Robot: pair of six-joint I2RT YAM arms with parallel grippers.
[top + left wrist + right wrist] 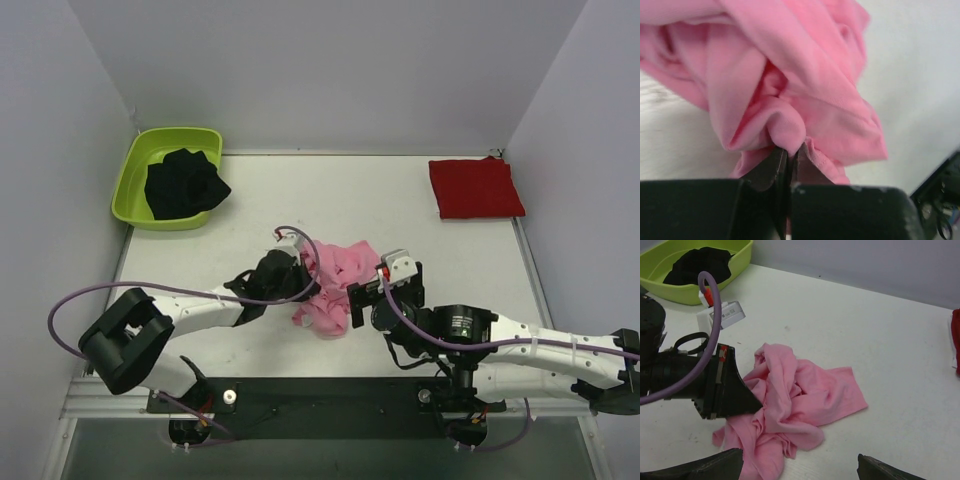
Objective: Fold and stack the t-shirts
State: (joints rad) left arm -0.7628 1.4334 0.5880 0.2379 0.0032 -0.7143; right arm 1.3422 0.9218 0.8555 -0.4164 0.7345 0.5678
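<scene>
A light pink t-shirt lies crumpled in a heap near the table's front middle. My left gripper reaches into it from the left, shut on a fold of the pink cloth that bulges out at its fingertips. To the heap's right my right gripper stands open; its fingers show low in the right wrist view, with the pink t-shirt ahead of them and nothing between them. The deep red t-shirt lies folded flat at the back right.
A lime green tub sits at the back left with a black cloth bunched inside it. White walls close the table on three sides. The left arm's purple cable loops above its wrist.
</scene>
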